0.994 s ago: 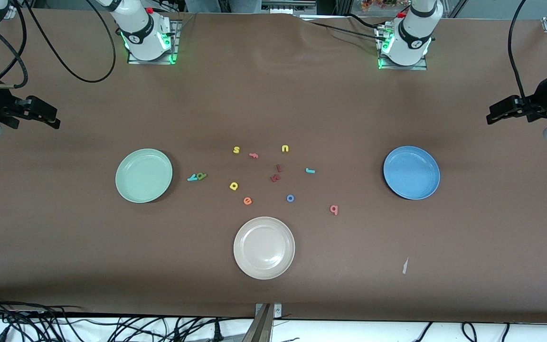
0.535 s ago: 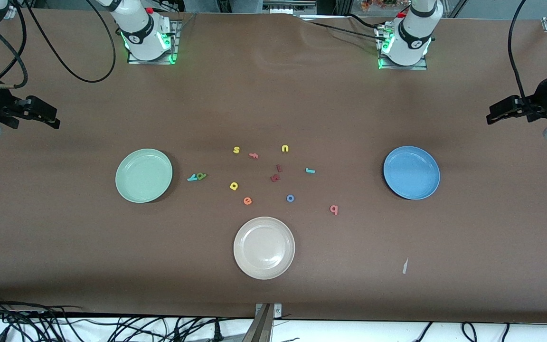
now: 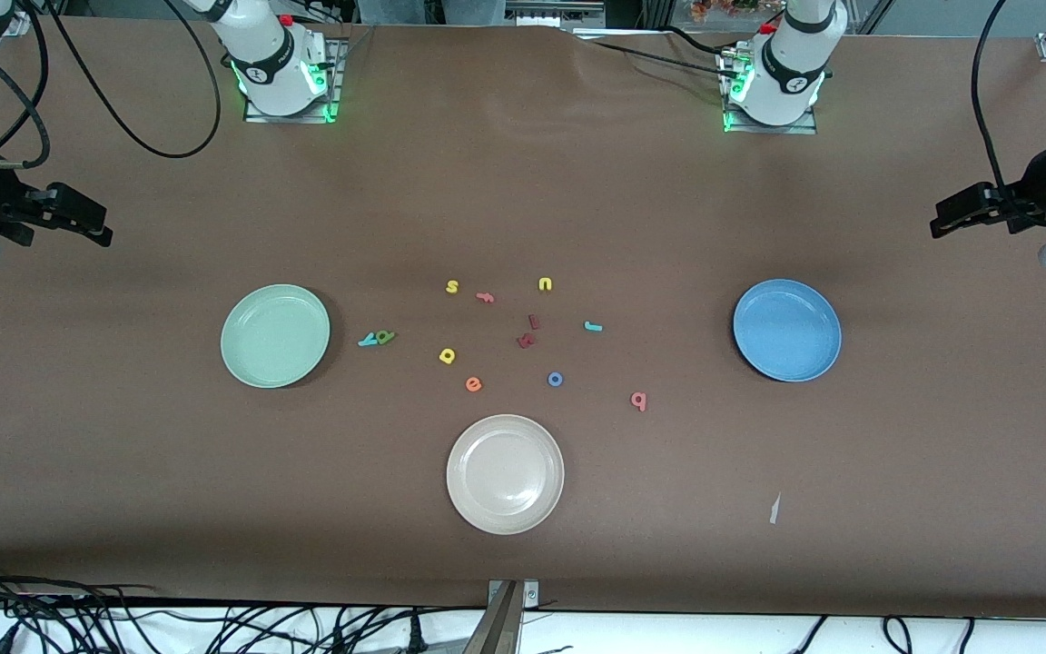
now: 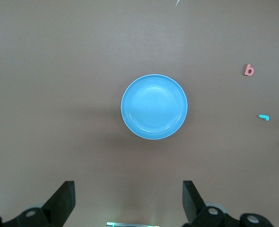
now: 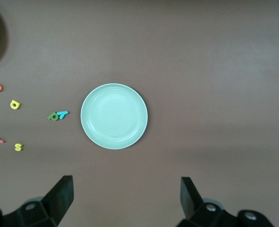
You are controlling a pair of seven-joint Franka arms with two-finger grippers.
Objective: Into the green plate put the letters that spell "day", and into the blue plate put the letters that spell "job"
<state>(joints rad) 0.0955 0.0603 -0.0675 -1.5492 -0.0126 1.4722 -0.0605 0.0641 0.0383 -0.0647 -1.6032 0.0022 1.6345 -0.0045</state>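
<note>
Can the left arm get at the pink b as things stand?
Probably yes: the pink b lies alone on bare table toward the left arm's end, near the blue plate; the open left gripper hangs clear.

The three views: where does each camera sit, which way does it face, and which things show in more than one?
Front view: high across the table, facing both bases; left gripper and right gripper hang open at the table's ends.
Left wrist view: looks down on the blue plate, own fingers showing.
Right wrist view: looks down on the green plate, own fingers showing.
Shared: each plate also shows in the front view; both wrist views catch stray letters.
</note>
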